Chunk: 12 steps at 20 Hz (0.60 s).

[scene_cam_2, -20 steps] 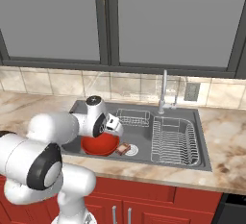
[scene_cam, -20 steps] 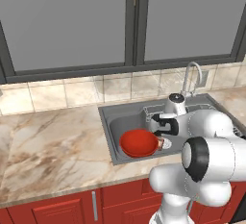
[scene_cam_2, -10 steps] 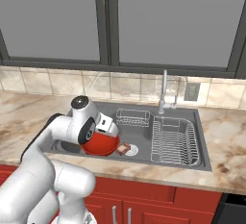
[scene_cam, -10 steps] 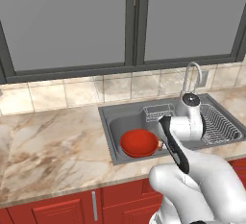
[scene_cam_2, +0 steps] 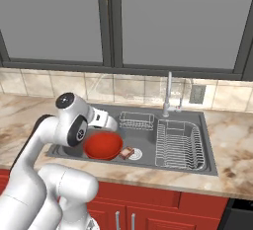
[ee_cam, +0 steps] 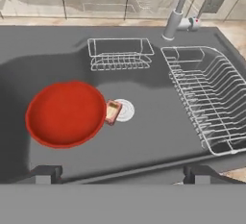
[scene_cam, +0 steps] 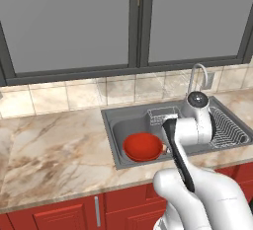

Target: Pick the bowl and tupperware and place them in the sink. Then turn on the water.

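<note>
Hand view, L to R: you've got the red bowl point(ee_cam: 66, 113) sitting upright on the sink point(ee_cam: 158, 136) floor at about 9 o'clock from the drain point(ee_cam: 125, 110). Its rim sits near the basin's L wall, w/ a dark strip of bare floor between. A small tan-and-brown block point(ee_cam: 112, 112) touches the bowl's rim at 3 o'clock and overlaps the drain's L edge. At 12 o'clock from the drain, a small wire basket point(ee_cam: 120, 53) sits against the back wall. Bare grey floor lies btwn drain and the big wire dish rack point(ee_cam: 206, 95), which takes the R side, 3 o'clock. Chrome faucet point(ee_cam: 178, 11) base rises at 1 o'clock on the back ledge.

Gripper point(ee_cam: 122, 175): the two dark tips sit far apart at the bottom edge, nothing btwn them, over the sink's near rim.

Tupperware: can't place it for you.

Surface: beige-brown marble counter point(scene_cam: 54, 145) runs wide to the L of the basin in the left base view; tile backsplash point(scene_cam: 74, 95) and dark-framed window point(scene_cam: 138, 21) behind, red cabinet fronts point(scene_cam: 59, 211) below.
</note>
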Tool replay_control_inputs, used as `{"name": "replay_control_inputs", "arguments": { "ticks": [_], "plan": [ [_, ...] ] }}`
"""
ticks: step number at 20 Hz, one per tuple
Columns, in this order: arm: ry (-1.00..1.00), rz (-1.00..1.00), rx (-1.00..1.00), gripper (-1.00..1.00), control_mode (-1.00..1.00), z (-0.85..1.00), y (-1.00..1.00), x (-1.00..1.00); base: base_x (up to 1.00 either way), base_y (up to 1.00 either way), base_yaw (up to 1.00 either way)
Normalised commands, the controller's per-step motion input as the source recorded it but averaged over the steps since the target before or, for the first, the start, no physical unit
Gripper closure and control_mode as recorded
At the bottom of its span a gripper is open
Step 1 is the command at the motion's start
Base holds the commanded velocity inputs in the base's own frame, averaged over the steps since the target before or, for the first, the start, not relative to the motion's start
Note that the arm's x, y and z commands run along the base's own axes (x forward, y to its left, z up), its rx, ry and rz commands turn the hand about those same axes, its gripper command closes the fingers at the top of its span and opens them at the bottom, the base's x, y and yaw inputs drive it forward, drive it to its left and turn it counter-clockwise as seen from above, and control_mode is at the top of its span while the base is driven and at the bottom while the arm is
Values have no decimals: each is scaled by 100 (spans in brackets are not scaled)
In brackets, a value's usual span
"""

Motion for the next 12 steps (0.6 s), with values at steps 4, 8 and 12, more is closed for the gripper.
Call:
{"name": "replay_control_inputs", "arguments": {
  "ticks": [4,8,12],
  "plan": [
    [5,4,-16,-100,-100,59,0,-9,0,0,0],
    [21,1,-15,-100,-100,52,0,0,0,0,0],
    [18,0,-1,-100,-100,0,-13,6,0,0,0]
  ]
}}
